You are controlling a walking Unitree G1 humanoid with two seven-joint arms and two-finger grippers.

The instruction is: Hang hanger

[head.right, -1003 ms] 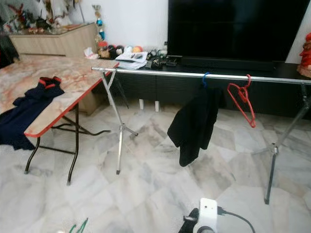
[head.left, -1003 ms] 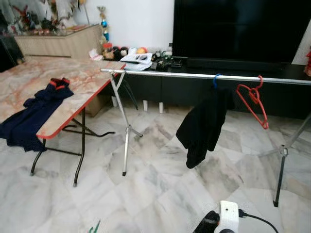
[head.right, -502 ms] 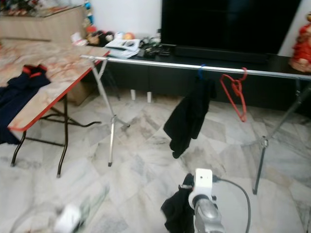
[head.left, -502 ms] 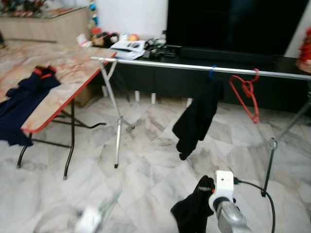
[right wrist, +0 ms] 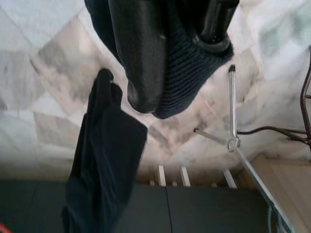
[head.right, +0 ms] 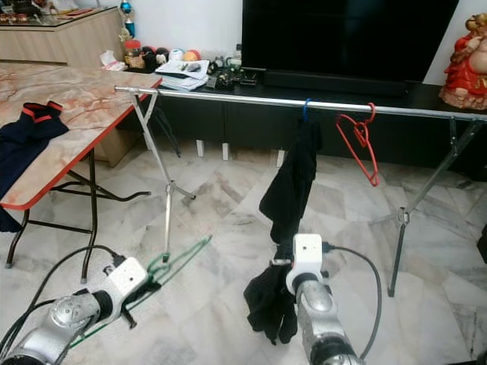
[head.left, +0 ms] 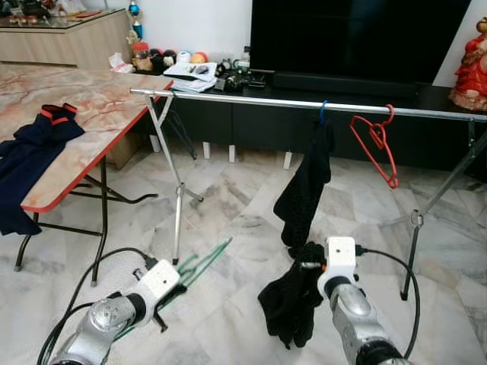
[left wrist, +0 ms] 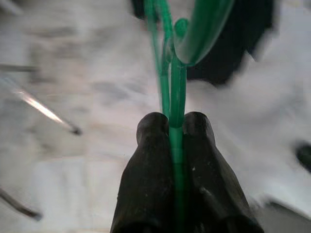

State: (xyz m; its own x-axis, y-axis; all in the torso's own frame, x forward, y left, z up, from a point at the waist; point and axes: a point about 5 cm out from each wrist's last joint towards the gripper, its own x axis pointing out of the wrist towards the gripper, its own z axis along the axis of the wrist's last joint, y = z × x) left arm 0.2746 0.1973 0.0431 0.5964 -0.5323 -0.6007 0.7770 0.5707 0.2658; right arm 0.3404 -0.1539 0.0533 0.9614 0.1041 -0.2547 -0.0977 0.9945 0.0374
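My left gripper [left wrist: 172,127] is shut on a thin green hanger [head.left: 199,262], held low over the floor at the lower left with its hook [head.right: 157,266] by the fingers. My right gripper [right wrist: 180,73] is shut on a dark knit garment [head.left: 291,300] that droops below it at centre bottom. Ahead runs a silver clothes rail [head.left: 228,98] on tripod legs. On the rail a black garment [head.left: 304,190] hangs from a blue hanger hook [head.left: 323,111], and to its right hangs a bare red hanger [head.left: 377,146].
A folding table [head.left: 106,114] with a red edge stands at the left, a navy garment [head.left: 27,160] draped over it. Behind the rail are a low black TV cabinet [head.left: 251,122], a large screen and a red figurine [head.left: 468,61]. Cables trail from both arms.
Both arms have risen into view, the left with the green hanger, the right with the dark garment. The camera has shifted, so the rail and table sit differently in the picture.
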